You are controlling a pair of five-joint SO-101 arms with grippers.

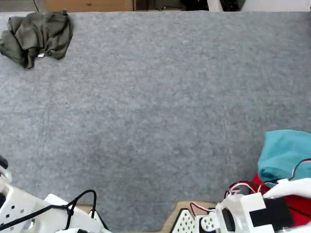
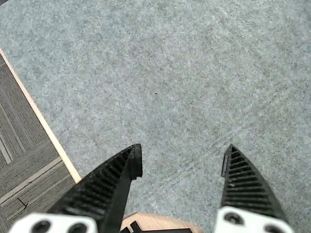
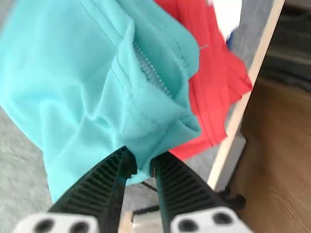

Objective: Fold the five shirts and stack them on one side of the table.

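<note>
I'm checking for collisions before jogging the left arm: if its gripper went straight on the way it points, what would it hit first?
The grey mat: the left gripper, open, points down at bare mat with nothing between. How far off it is remains unclear.

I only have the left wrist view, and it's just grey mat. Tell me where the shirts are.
Observer: A teal shirt lies on a red shirt at the near right edge of the table.
Operator: Give me the right gripper.
Observer: The right gripper is at the teal shirt's edge.
Operator: Report anything unfolded.
Observer: An olive shirt lies crumpled in the far left corner.
</note>
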